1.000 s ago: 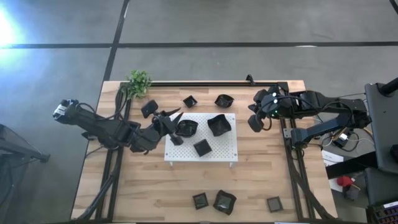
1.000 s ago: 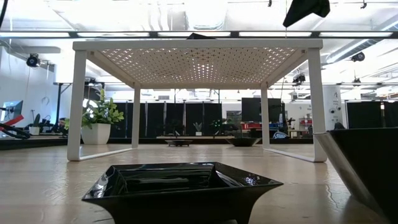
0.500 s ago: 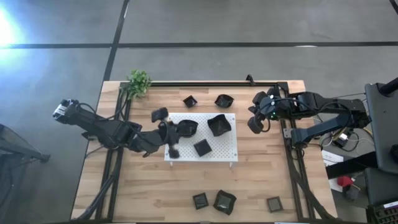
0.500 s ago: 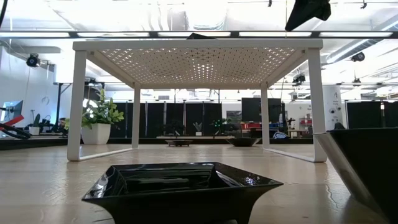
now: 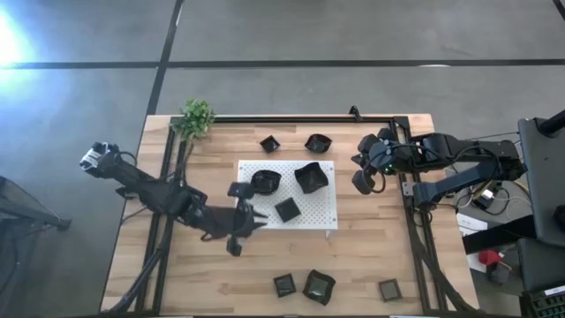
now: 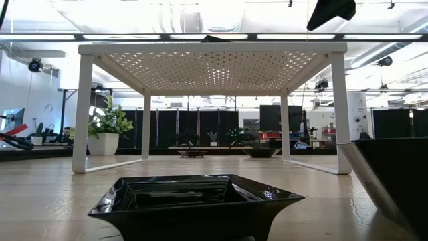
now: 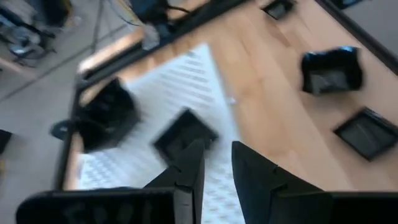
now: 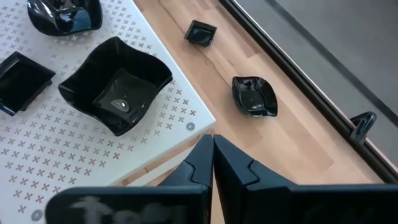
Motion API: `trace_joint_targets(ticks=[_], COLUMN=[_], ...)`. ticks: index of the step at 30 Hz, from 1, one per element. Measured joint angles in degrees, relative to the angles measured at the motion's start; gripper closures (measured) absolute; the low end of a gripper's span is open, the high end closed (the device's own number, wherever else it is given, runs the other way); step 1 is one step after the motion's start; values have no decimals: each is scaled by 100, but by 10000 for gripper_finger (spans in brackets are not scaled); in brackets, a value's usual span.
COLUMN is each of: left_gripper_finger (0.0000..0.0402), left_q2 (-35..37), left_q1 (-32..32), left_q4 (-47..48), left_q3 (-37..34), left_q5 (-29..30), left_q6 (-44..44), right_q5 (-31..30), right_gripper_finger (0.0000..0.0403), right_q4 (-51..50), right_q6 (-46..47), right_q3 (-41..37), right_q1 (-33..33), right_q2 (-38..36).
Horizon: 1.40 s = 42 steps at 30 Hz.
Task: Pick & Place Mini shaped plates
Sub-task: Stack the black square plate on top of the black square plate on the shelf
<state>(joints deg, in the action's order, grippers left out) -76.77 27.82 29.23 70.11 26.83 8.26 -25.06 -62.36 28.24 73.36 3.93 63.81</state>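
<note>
Three black mini plates sit on the white perforated board (image 5: 265, 216): a rounded one (image 5: 265, 181), a wavy one (image 5: 311, 177) and a square one (image 5: 286, 209). Two more (image 5: 269, 143) (image 5: 318, 141) lie on the wood beyond the board, and three (image 5: 284, 284) (image 5: 319, 286) (image 5: 389, 289) lie at the near edge. My left gripper (image 5: 240, 219) (image 7: 217, 148) hovers open over the board's near left corner, holding nothing, with the square plate (image 7: 185, 134) ahead of it. My right gripper (image 5: 362, 181) (image 8: 212, 138) hangs shut and empty off the board's right side.
A small green plant (image 5: 196, 117) stands at the table's far left corner. A black rail (image 5: 291, 118) runs along the far edge. The board stands on white legs (image 6: 81, 114) above the wood. Bare wood lies between the board and the near plates.
My left gripper has moved from the board's far left part toward the table's near edge, along the board's left side, sinking a little and rolling about its own line. It has stayed open. The plates have not moved.
</note>
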Motion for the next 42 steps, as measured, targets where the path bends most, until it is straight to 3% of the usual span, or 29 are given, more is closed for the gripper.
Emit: trace_joint_targets(ticks=[9,15,20,29,42], left_gripper_finger=[323,323,323,323,323], left_q2=[-717,-1318,-1773,-2599,-3208], left_q1=[778,996,1059,1099,1093], left_q4=[-209,-473,-825,-1443,-1902], left_q3=[-7,-7,-7,1,4], left_q5=[2,-17,-373,-632,-641], left_q6=[-1345,-2223,-2800,-3133,-4111], right_q5=[-2,0,0,-2,-3], right_gripper_finger=[394,394,394,394,394], right_q4=[145,143,143,160,172], right_q6=[-238,-301,-299,-320,-576], right_q3=[0,0,0,0,0], right_q1=[71,150,265,454,473], right_q2=[0,0,0,0,0])
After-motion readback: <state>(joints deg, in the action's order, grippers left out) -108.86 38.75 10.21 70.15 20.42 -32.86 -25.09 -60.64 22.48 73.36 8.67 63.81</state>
